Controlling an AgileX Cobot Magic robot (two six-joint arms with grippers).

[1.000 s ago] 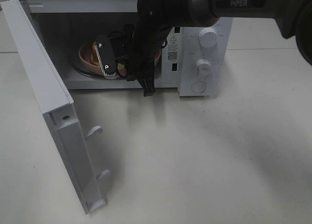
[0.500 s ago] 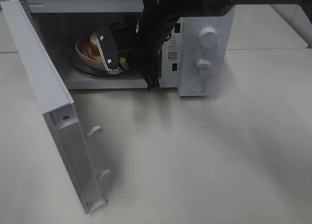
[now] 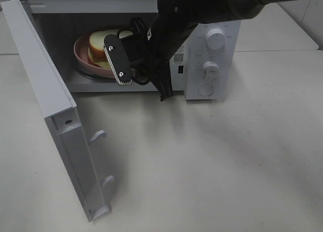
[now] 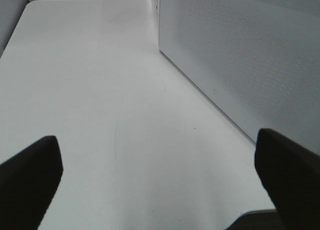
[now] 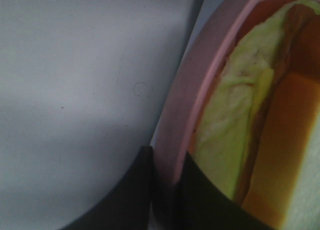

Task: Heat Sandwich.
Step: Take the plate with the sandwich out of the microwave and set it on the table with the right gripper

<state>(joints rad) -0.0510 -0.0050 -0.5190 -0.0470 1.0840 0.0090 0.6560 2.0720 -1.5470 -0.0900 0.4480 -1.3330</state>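
1. The sandwich (image 3: 103, 40), square white bread with tan crust and a yellow-green layer, lies on the round pink plate (image 3: 81, 54) inside the open microwave (image 3: 209, 55)
2. My right gripper (image 5: 165, 190) is clamped on the plate's smooth rim, one dark finger (image 5: 130, 200) outside it and the other inside, beside the soft, porous bread
3. My right arm (image 3: 176, 25), black and glossy, reaches into the white box-shaped oven past its round knobs (image 3: 216, 39)
4. The flat white door (image 3: 48, 100) stands swung wide
5. My left gripper (image 4: 160, 180) is spread wide and holds nothing, above the matte pale table (image 4: 100, 89), next to the oven's perforated wall
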